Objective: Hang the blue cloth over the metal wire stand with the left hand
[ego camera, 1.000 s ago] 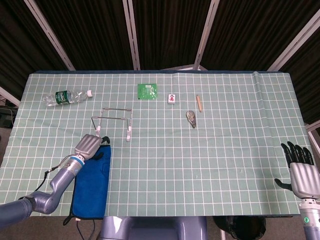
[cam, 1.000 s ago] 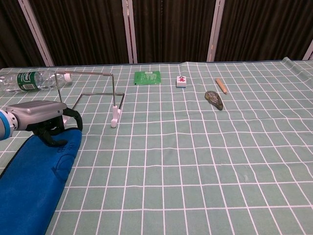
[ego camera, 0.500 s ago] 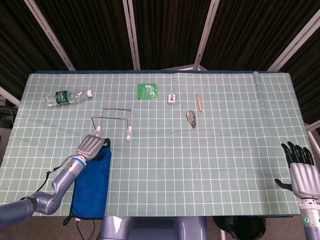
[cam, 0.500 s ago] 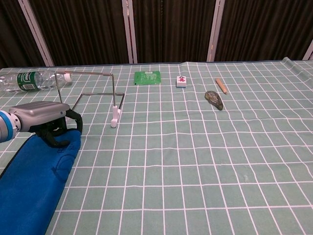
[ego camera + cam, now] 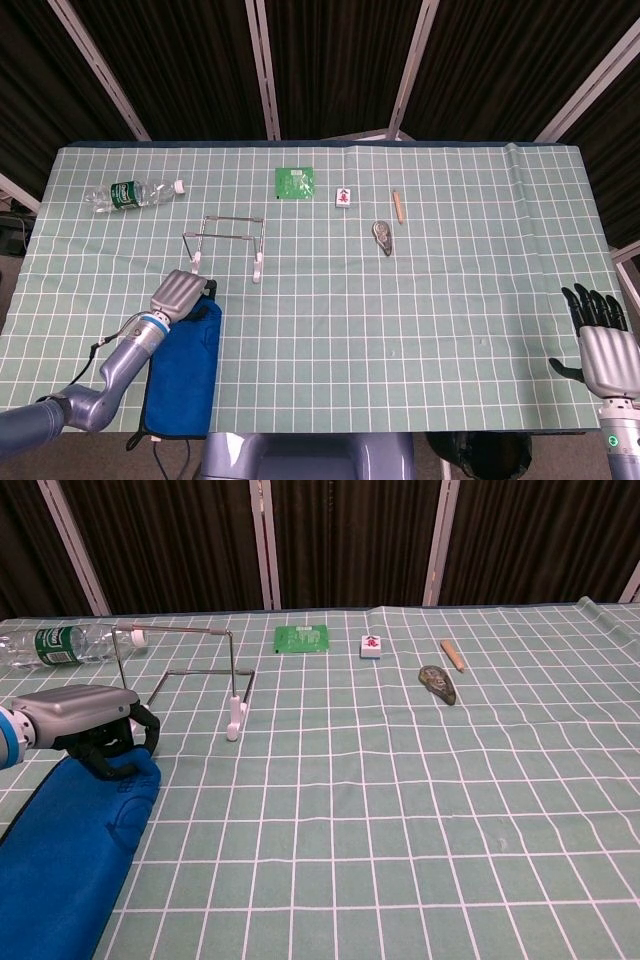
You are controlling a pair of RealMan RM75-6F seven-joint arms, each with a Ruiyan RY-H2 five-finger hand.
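Chest view: left hand (image 5: 95, 730) grips blue cloth (image 5: 70, 850); bottle (image 5: 60, 643) label unreadable

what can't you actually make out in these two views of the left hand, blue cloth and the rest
- Left hand grip: in both views its back and curled fingers cover the far end of the flat blue cloth, so an actual pinch is unconfirmed.
- Cloth's near end: cut off by the chest view's bottom edge.
- Right hand: outside the chest view.
- Clear plastic bottle's green label text: too small.
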